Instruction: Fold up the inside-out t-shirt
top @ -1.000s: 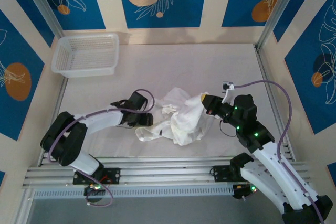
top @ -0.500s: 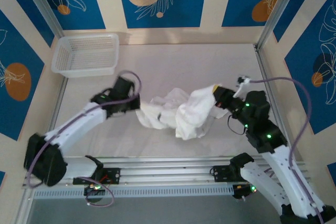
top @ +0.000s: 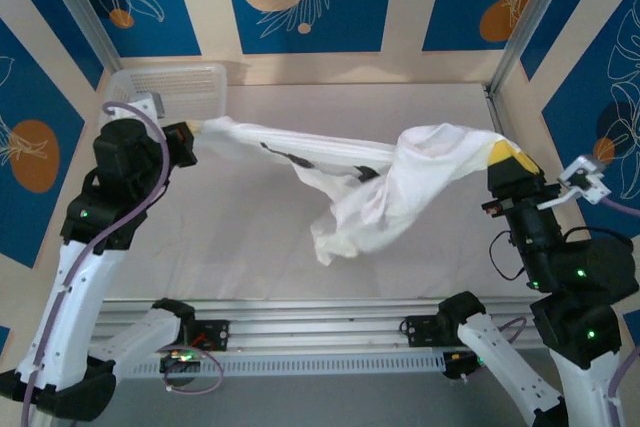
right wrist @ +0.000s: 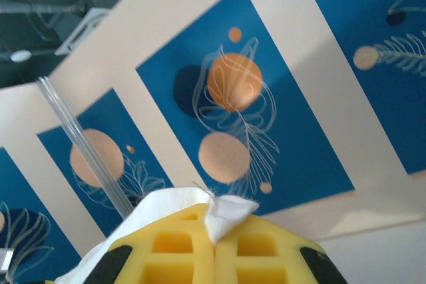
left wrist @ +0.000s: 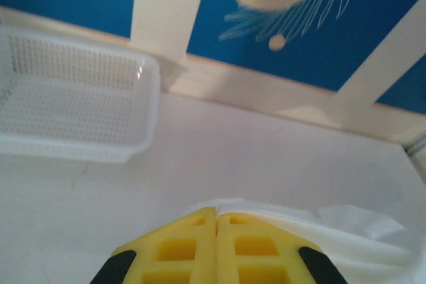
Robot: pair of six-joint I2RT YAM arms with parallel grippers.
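Bright, even light fills the scene; the basket (left wrist: 73, 104) casts only a soft shadow toward the wall (left wrist: 266, 91). Both wrist views are slightly soft, blurriest nearest the lens.

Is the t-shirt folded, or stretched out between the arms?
Stretched out, unfolded: the t-shirt spans from the left pincer to the right pincer, both shut on its cloth, with a loose part sagging below.

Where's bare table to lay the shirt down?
Free: table between t-shirt and back wall, right of the basket; also between t-shirt and the near rail. Crowded: the middle, where it hangs from the left gripper and right gripper.
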